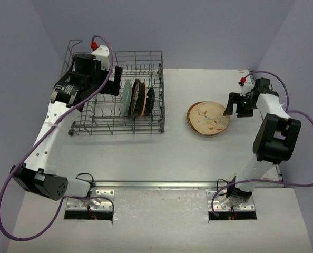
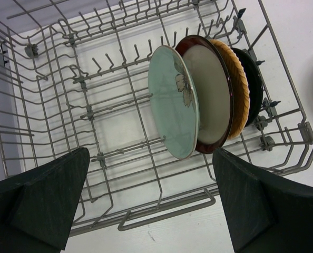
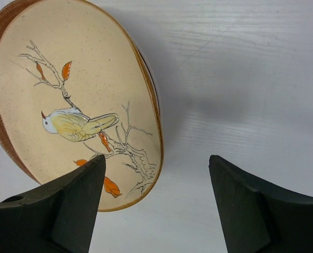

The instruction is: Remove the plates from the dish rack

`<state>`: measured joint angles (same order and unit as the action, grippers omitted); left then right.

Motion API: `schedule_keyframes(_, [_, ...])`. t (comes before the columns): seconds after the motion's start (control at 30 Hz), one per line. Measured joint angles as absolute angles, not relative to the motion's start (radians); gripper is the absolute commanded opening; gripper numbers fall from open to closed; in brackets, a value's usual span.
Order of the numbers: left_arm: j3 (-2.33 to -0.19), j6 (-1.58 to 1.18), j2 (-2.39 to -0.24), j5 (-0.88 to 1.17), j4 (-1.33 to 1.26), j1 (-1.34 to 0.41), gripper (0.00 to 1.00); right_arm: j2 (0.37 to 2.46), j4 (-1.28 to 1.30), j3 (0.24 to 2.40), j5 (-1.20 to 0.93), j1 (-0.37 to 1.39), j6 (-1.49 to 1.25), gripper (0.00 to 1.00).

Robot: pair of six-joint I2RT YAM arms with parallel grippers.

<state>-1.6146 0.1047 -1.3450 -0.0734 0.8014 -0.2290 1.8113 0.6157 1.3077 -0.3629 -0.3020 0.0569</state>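
The grey wire dish rack (image 1: 148, 124) stands at the back left of the table. Several plates stand on edge in its right half: a pale green one (image 2: 172, 100), a dark-rimmed cream one (image 2: 212, 95), an orange-brown one (image 2: 240, 89) and a small black one (image 2: 254, 84). My left gripper (image 2: 150, 153) hangs open over the rack's left part, holding nothing. On the table to the right lies a stack of plates (image 1: 208, 118), topped by a cream plate with a painted bird (image 3: 77, 100). At the stack's right edge my right gripper (image 3: 156, 158) is open and holds nothing.
A raised wire loop (image 1: 75, 45) stands at the rack's back left corner. Upright tines (image 2: 88, 113) fill the rack's left half. Purple cables (image 1: 304, 113) loop beside both arms. The pale walls close in at the back and sides.
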Motion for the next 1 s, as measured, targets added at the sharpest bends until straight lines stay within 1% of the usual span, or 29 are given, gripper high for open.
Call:
schedule_keyframes(0.3, [-1.615,0.088,-1.389,-0.070,0.778,-0.223,1.00,1.815,0.609,1.290,-0.341,-0.269,0.058,0.78])
schedule_keyframes(0.53, [-1.615,0.080,-1.416,-0.063,0.778,-0.214,1.00,1.826,0.601,1.254,-0.333,-0.198,0.056,0.78])
schedule_keyframes(0.87, [-1.587,0.071,-1.420,-0.043,0.759,-0.209,1.00,1.841,0.598,1.249,-0.300,-0.162,0.049,0.81])
schedule_keyframes(0.9, [-1.583,0.070,-1.424,-0.038,0.758,-0.208,0.98,1.841,0.599,1.249,-0.296,-0.161,0.049,0.82])
schedule_keyframes(1.0, [-1.568,0.069,-1.445,-0.013,0.749,-0.208,0.80,1.838,0.599,1.249,-0.286,-0.157,0.049,0.85])
